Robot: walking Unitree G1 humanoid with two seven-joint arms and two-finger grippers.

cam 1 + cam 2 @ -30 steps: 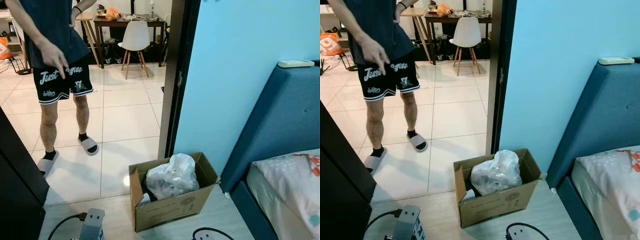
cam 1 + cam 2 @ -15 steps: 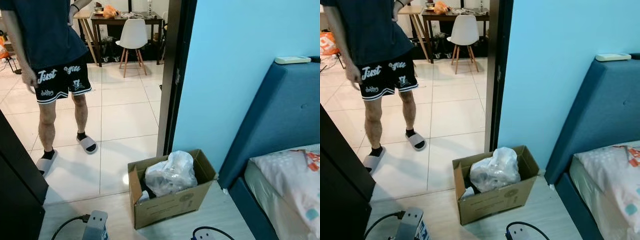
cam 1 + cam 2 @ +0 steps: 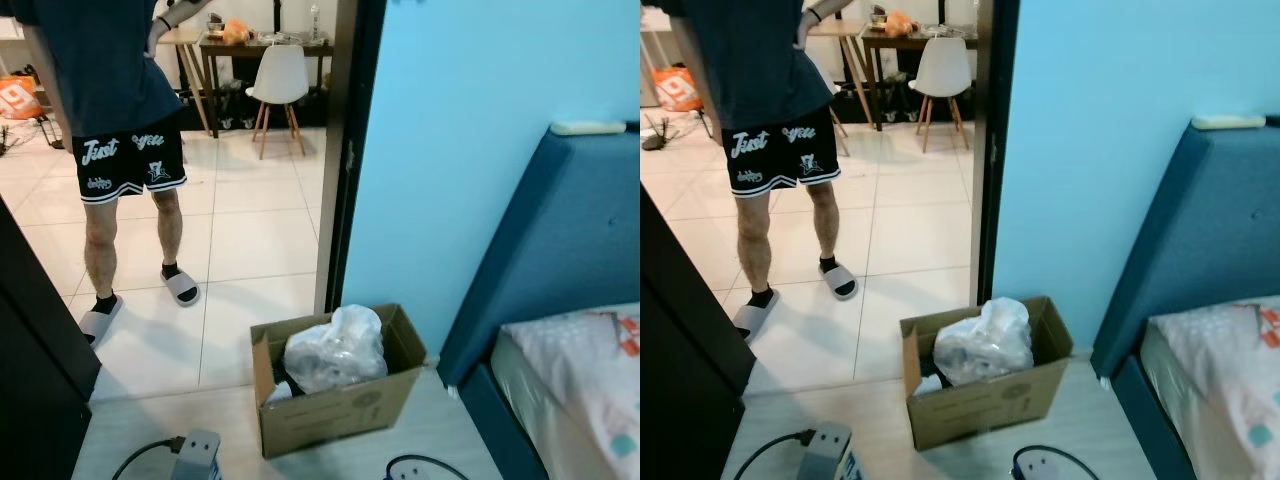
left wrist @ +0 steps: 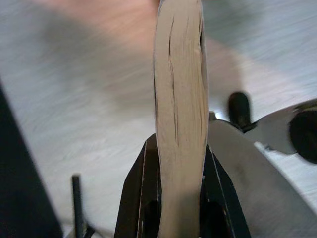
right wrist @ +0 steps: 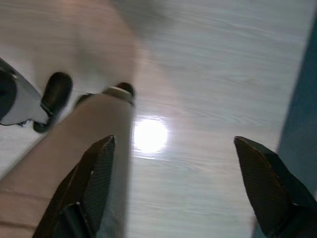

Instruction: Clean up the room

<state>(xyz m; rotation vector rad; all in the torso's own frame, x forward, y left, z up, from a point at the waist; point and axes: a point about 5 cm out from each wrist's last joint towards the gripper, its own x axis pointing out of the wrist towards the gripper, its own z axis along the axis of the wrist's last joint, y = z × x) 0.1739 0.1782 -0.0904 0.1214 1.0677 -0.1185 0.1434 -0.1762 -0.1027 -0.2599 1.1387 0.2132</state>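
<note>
- One left gripper point(image 4: 181, 198), its two fingers clamped on one tan book point(image 4: 181, 99) above the floor.
- One right gripper point(image 5: 173, 183), fingers spread wide, holding nothing.
- One cardboard box point(image 3: 345, 410) beside one bed point(image 3: 570, 370); one person point(image 3: 115, 120) stands beyond.

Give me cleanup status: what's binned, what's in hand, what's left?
Done: a plastic bag of rubbish already sits in the cardboard box. In hand: the left pincer is shut on a tan flat piece, seen edge-on. The right pincer is open over bare floor. Left: dropping that piece in the box.
</note>
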